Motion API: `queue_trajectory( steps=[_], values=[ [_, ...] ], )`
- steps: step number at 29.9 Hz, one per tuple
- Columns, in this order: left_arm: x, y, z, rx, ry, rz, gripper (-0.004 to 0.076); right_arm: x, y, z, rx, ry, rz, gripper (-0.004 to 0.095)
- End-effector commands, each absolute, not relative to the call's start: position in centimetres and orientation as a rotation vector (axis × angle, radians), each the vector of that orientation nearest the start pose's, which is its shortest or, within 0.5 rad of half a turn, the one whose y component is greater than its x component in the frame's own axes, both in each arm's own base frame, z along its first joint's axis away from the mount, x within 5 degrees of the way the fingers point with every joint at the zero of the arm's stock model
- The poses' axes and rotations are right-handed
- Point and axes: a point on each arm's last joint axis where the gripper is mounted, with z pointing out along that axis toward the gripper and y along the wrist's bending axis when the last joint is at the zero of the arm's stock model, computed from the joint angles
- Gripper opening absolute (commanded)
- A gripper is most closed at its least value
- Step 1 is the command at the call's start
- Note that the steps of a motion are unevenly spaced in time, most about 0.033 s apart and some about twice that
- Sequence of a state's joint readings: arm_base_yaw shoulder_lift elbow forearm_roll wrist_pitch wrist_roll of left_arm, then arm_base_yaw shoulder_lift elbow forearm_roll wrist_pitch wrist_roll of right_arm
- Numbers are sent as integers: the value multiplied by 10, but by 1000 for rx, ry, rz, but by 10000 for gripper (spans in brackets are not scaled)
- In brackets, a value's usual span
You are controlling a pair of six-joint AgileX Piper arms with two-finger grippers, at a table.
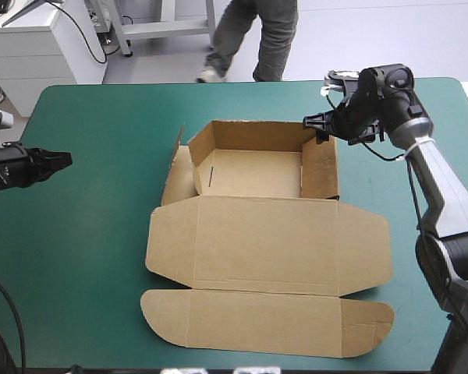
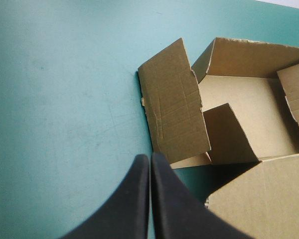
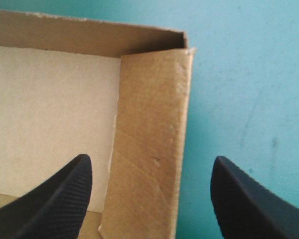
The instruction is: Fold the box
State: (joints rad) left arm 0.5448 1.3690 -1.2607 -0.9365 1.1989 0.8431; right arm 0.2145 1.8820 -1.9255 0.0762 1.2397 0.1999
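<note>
Teal-green worktop (image 1: pixel 86 257) carries the brown box (image 1: pixel 257 175) at its middle as an open tray, its lid (image 1: pixel 269 241) flat toward the near edge, the right end effector (image 3: pixel 152 158) spread open astride the tray's right wall, the left end effector (image 2: pixel 150 158) closed to a point, apart from the box.

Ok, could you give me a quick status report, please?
Left gripper shut, clear of box. Right gripper open over right wall. Lid flat. Nothing blocking.
</note>
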Motion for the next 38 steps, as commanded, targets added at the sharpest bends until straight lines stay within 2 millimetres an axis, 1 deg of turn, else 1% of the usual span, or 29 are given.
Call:
queue_trajectory(
  steps=[1,5,9,13,16,19,21,23,26,27,29,32,36,38],
  values=[
    [257,73,393,113,2136,-617,-8,382,94,368,-7,2680,299,636],
    [257,73,393,95,2140,-629,-8,386,90,339,5,2762,193,636],
    [257,73,393,94,2139,-628,-8,394,90,321,29,2809,168,633],
    [257,73,393,94,2139,-628,-8,398,95,311,41,2840,225,633],
    [257,73,393,94,2139,-628,-8,401,96,305,43,2856,227,632],
    [257,73,393,94,2139,-628,-8,400,97,304,45,2861,235,614],
    [257,73,392,93,2140,-629,-8,400,97,302,46,2865,234,553],
    [258,73,392,91,2139,-627,-8,400,96,300,46,2872,232,467],
    [258,74,392,94,2138,-623,-8,400,97,300,41,2874,235,300],
    [258,74,392,97,2137,-622,-8,400,98,300,32,2875,252,241],
    [258,74,392,96,2139,-615,-8,399,103,301,-55,2874,320,124],
    [258,74,392,94,2138,-613,-8,398,106,301,-67,2873,371,-23],
    [258,72,392,106,2141,-622,-8,397,107,302,-110,2866,379,-11],
    [258,71,392,112,2145,-630,-8,395,106,309,-132,2848,385,-11]
  ],
)
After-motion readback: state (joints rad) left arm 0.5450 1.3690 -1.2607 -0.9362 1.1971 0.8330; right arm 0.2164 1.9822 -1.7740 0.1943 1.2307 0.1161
